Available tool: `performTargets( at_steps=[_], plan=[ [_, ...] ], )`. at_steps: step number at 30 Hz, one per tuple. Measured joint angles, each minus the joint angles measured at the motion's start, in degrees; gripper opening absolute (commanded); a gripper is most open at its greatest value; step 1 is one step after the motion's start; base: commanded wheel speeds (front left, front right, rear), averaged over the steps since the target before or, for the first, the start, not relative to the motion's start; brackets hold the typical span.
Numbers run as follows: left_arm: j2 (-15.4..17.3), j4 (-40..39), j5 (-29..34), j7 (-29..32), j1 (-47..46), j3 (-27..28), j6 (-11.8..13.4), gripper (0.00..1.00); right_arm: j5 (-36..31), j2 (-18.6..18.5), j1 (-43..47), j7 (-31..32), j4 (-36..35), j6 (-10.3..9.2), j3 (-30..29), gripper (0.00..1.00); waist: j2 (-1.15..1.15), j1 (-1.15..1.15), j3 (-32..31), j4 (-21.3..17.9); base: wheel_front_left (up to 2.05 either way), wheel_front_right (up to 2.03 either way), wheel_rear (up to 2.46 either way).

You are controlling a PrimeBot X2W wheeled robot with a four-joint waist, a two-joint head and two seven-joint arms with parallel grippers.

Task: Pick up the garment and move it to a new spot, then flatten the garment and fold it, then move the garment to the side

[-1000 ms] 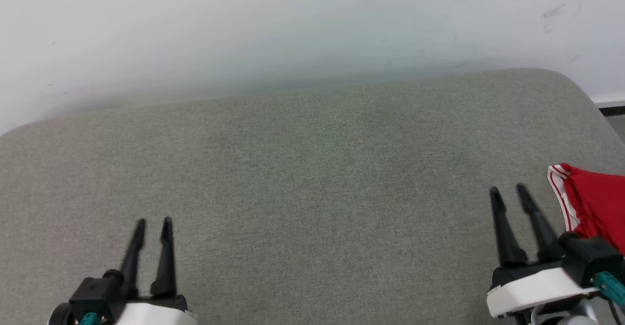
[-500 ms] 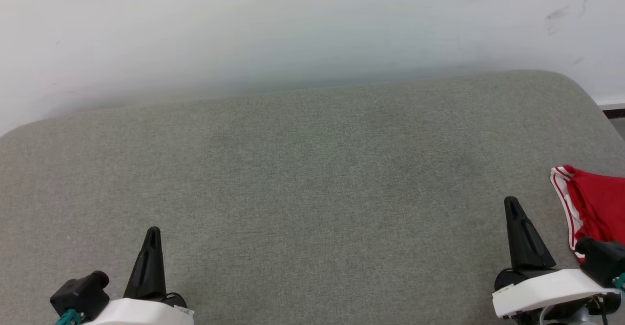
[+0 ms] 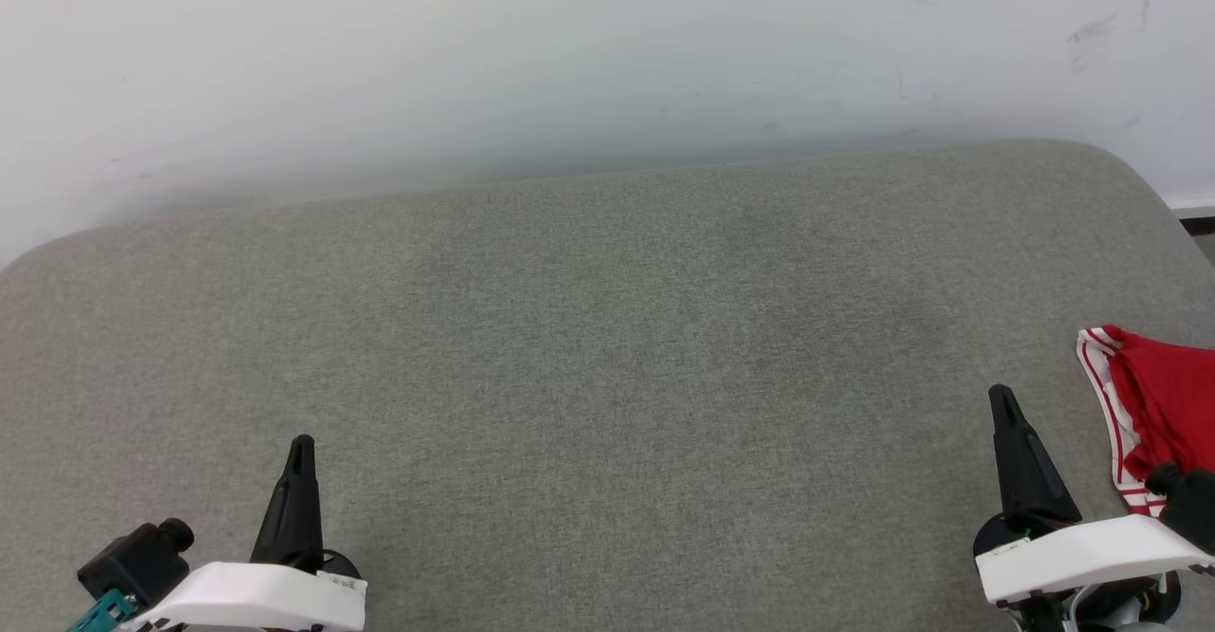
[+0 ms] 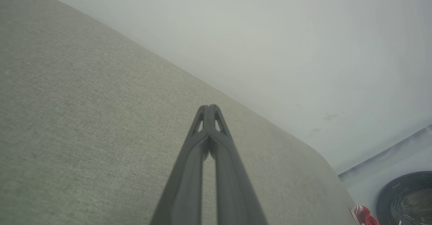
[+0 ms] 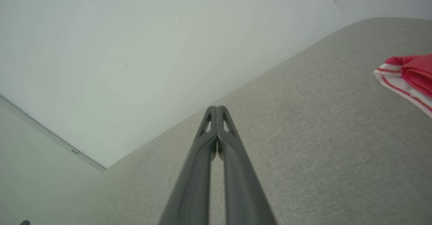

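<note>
The garment (image 3: 1158,404), red with red-white striped trim, lies bunched at the right edge of the grey cushioned surface (image 3: 607,347); most of it runs off the head view. It also shows in the right wrist view as the garment (image 5: 410,74) at far right, and a small bit of the garment (image 4: 364,215) at the left wrist view's bottom right. My right gripper (image 3: 1001,399) is shut and empty, just left of the garment and apart from it. My left gripper (image 3: 302,447) is shut and empty at the lower left. The wrist views show the left gripper (image 4: 209,108) and right gripper (image 5: 216,109) with fingers pressed together.
A pale wall (image 3: 570,63) rises behind the surface's far edge. The surface's rounded right corner (image 3: 1130,162) drops off to the floor. A dark round object (image 4: 406,198) stands on the floor beyond the surface in the left wrist view.
Both grippers went from open to shut. Both drew back slightly toward the bottom of the head view. The garment has stayed put.
</note>
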Motion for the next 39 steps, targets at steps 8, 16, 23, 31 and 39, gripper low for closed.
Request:
performTargets(
  at_steps=[8,16,23,31,39],
  plan=[
    [0.0,1.09,-6.55,1.51,-0.97,0.07,-0.11,0.0,6.95,-0.13,-0.71,1.11,0.93,0.0,-0.22,0.0,0.0,0.0,-0.04,0.27,0.0,0.0,0.0],
    [0.01,2.02,-12.54,3.13,-1.69,0.12,-0.25,0.0,13.34,-0.26,-1.24,2.35,1.7,0.0,-0.47,0.0,0.0,0.0,-0.08,0.53,0.0,0.0,0.0],
    [0.01,2.78,-17.39,4.42,-2.4,0.16,-0.26,0.0,18.34,-0.32,-1.6,3.13,2.46,0.0,-0.77,0.0,0.0,0.0,-0.12,0.76,0.0,0.0,0.0],
    [0.02,3.59,-22.56,5.68,-3.3,0.24,-0.36,0.0,23.85,-0.35,-2.16,4.31,3.15,0.0,-1.13,0.0,0.0,0.0,-0.16,1.02,0.0,0.0,0.0],
    [0.02,4.35,-27.42,6.95,-3.83,0.32,-0.41,0.0,28.75,-0.36,-2.49,5.33,3.86,0.0,-1.45,0.0,0.0,0.0,-0.2,1.28,0.0,0.0,0.0]
  ],
)
